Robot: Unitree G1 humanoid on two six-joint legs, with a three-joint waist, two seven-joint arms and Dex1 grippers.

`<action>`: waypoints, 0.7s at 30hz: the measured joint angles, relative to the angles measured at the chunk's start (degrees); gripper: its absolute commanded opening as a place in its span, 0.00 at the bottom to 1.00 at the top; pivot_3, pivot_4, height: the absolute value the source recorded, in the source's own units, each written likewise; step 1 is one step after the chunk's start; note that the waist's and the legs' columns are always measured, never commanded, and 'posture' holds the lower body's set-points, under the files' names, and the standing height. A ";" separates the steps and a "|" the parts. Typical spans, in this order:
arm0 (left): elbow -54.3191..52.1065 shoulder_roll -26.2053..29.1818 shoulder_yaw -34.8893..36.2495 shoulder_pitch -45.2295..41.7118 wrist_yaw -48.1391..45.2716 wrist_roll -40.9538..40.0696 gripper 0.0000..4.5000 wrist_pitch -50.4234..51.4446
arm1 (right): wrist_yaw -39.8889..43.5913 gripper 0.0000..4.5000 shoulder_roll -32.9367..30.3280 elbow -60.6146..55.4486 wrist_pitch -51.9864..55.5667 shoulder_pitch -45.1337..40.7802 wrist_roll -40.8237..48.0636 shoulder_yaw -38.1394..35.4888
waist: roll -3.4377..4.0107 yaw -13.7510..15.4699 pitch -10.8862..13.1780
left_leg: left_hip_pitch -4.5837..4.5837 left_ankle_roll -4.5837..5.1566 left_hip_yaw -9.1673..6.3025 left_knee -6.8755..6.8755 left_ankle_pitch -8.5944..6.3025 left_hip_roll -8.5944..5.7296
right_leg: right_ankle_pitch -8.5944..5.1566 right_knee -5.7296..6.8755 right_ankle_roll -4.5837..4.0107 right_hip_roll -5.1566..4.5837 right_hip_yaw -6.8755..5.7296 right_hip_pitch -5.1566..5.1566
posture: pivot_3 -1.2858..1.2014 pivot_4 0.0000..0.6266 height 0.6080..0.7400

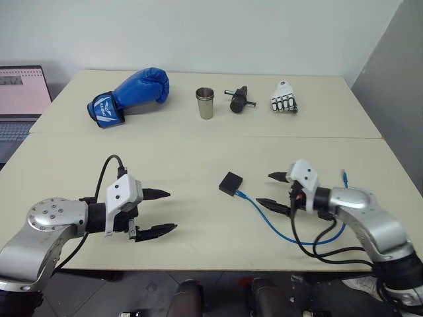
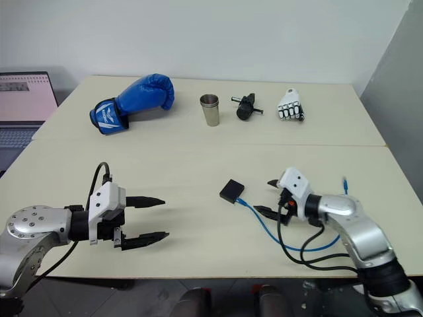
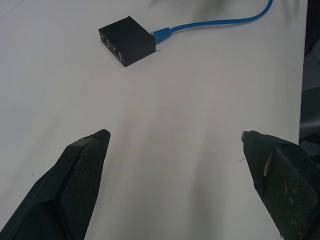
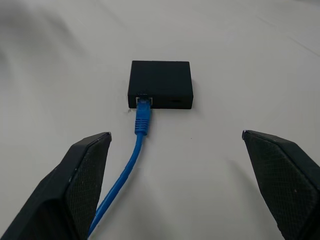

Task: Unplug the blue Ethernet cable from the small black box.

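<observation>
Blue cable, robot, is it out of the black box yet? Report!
Both grippers, left and right, open and empty. Blue Ethernet cable still plugged into small black box. Right gripper faces the plug, nothing between.

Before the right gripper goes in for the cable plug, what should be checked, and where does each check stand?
1. Blue Ethernet cable seated in the small black box: ok, the plug sits in the port.
2. Right gripper open: ok, fingers spread wide, holding nothing.
3. Right gripper lined up: ok, box and plug lie ahead between its fingers, not yet touched.
4. Left gripper ready to hold the box: not ok, open but well off to the left of the box.
5. Cable slack: ok, it loops loosely over the table toward the right arm.
6. Plug's release tab reachable: cannot tell.
</observation>
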 measured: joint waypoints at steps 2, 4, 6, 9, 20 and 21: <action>0.00 -0.16 -0.48 0.00 -0.06 0.14 1.00 -0.32 | -1.24 0.99 2.49 3.42 -0.48 -0.81 -1.96 1.84 | 0.00 0.01 0.00 | -0.03 0.00 0.01 0.00 0.00 0.00 | 0.00 0.01 0.00 0.00 -0.01 -0.04 | 0.52 0.24 1.00; 0.01 -0.26 -0.80 -0.01 -0.09 0.18 1.00 -0.95 | -1.88 0.99 3.78 6.10 -1.35 -1.74 -3.69 3.05 | 0.00 0.00 0.00 | -0.04 0.00 0.08 0.00 0.00 0.00 | 0.00 0.03 -0.01 0.00 -0.02 -0.09 | 0.52 0.24 1.00; 0.01 -0.39 -0.94 -0.01 -0.25 0.15 1.00 -1.56 | -2.08 0.99 4.79 7.21 -1.85 -2.44 -4.94 3.58 | 0.00 -0.02 0.00 | -0.03 0.00 0.11 0.00 0.00 0.00 | 0.00 0.05 -0.01 0.00 -0.02 -0.10 | 0.52 0.24 1.00; 0.06 -0.52 -1.01 0.02 -0.83 0.14 1.00 -2.53 | -2.17 0.99 6.48 7.71 -2.51 -2.75 -6.40 4.49 | 0.00 -0.04 0.00 | -0.03 0.00 0.11 -0.01 0.00 0.02 | 0.00 0.10 -0.01 0.02 -0.02 -0.13 | 0.52 0.24 1.00; 2.19 -1.61 -1.44 0.47 -2.36 0.64 1.00 -5.49 | -2.13 0.54 9.25 7.30 -3.06 -2.93 -9.27 6.50 | 0.00 -0.05 0.00 | 0.01 0.00 0.12 0.00 0.00 0.04 | 0.00 0.18 -0.01 0.05 -0.02 -0.14 | 0.52 0.24 1.00; 2.86 -1.81 -1.48 0.46 -2.35 0.62 1.00 -5.55 | -2.11 0.50 9.25 7.29 -3.09 -2.94 -9.31 6.67 | 0.00 -0.05 0.00 | 0.01 0.00 0.12 0.00 0.00 0.03 | 0.00 0.18 -0.01 0.05 -0.03 -0.14 | 0.52 0.24 1.00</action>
